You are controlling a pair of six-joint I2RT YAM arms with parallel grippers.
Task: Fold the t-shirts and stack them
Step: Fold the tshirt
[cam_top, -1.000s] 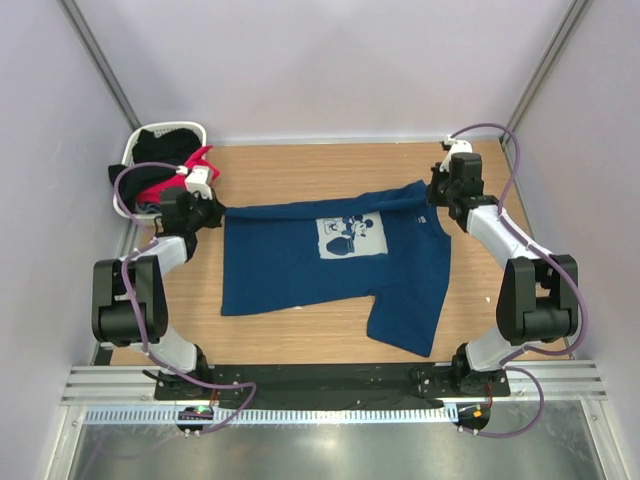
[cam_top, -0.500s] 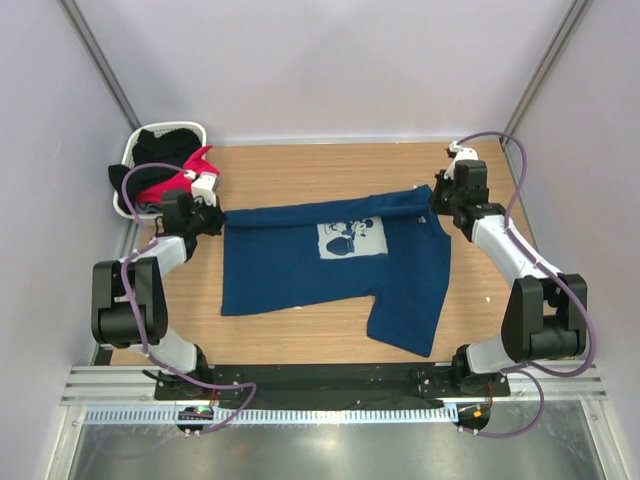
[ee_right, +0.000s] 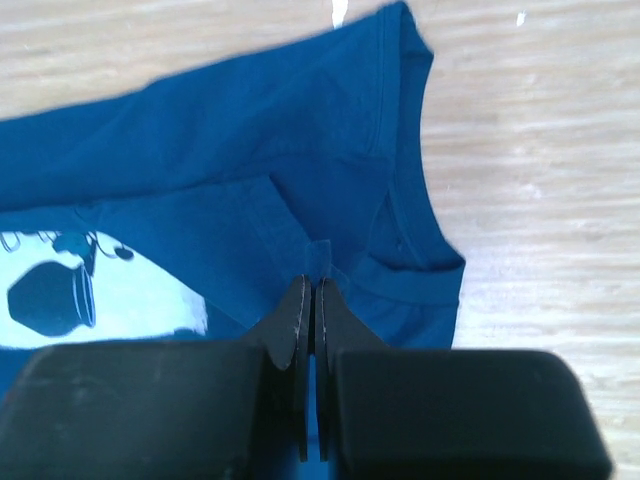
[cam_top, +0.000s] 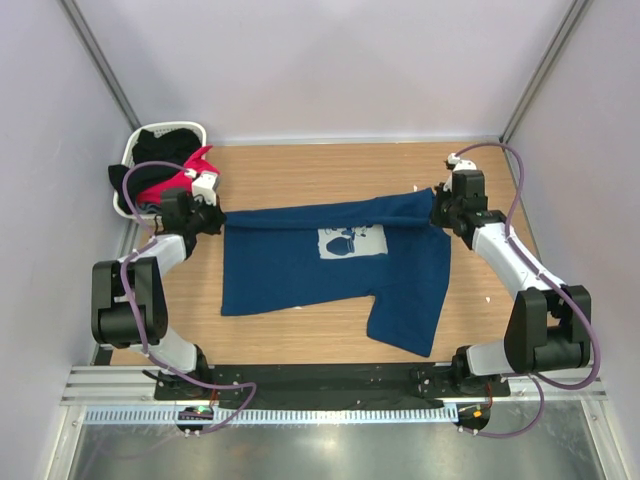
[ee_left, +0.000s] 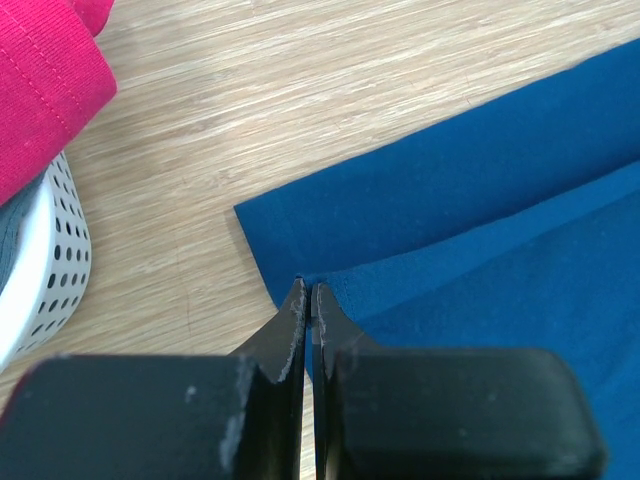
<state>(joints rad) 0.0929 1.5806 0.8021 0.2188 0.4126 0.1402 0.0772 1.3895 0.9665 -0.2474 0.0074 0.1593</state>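
Note:
The navy t-shirt [cam_top: 300, 265] lies spread on the wooden table, its pale cartoon print [cam_top: 348, 241] partly covered by the far edge folding toward me. My left gripper [cam_top: 210, 221] is shut on the shirt's far left corner [ee_left: 330, 285]. My right gripper [cam_top: 438, 212] is shut on a fold of fabric [ee_right: 318, 255] near the collar [ee_right: 405, 170]. Both hold the far edge lifted a little above the table. A pink t-shirt [cam_top: 175, 178] and a black t-shirt [cam_top: 160, 146] lie in the basket at the far left.
The white perforated basket [cam_top: 135, 145] stands at the far left corner, and its wall [ee_left: 45, 260] is close to my left gripper. Pale walls enclose the table on three sides. One sleeve [cam_top: 405, 320] of the navy shirt hangs toward the near edge.
The right gripper has drawn the shirt's far edge toward the near side. The fold now covers the top of the print. The right gripper has moved nearer and lower.

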